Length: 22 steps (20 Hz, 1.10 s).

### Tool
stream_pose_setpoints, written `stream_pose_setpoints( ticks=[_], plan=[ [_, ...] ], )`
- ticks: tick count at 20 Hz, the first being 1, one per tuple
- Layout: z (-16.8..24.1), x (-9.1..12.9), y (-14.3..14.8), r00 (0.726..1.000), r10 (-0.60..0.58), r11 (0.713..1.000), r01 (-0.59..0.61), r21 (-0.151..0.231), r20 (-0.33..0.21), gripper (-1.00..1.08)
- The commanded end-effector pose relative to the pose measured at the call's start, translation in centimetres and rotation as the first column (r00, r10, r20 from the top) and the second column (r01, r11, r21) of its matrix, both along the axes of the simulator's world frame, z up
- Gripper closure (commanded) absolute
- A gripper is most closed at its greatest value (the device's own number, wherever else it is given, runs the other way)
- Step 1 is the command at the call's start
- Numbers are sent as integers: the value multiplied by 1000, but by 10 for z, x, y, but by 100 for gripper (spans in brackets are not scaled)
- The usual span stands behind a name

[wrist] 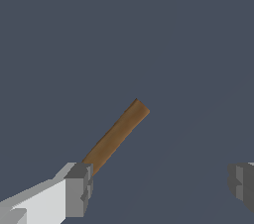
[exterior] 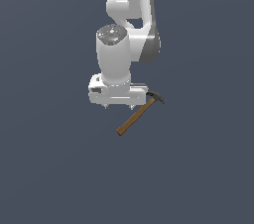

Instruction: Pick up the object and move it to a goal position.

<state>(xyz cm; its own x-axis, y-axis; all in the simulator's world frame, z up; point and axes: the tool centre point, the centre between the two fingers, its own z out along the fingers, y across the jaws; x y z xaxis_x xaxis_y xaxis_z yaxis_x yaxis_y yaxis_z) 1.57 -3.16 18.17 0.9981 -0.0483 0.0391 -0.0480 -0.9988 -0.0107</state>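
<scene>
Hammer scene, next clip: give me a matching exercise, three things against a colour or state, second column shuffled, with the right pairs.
Column one:
1. hammer head
2. hammer handle
3. gripper

Column two:
A. brown, long and straight
B. open, fingers spread wide apart
C. dark grey-black, at the end toward the exterior view's right

Pairs: 1-C, 2-A, 3-B.
</scene>
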Motion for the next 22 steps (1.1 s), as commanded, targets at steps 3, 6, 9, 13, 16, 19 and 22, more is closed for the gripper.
stream_pose_setpoints(
  ticks=[3, 6, 9, 13, 16, 19, 22],
  plan=[
    [-5, -3, 5, 999, -34, 999, 34, 2, -2, -92],
    [-11, -6, 10, 998, -70, 998, 70, 4, -5, -92],
    [-18, -10, 16, 993, -116, 993, 116, 7, -8, -92],
    [-30, -18, 26, 981, -193, 981, 193, 9, -13, -92],
    [-39, -25, 35, 966, -258, 966, 258, 11, -18, -92],
    [-49, -32, 43, 946, -323, 946, 323, 11, -22, -92],
    [-58, -39, 50, 922, -387, 922, 387, 11, -26, -92]
  ],
)
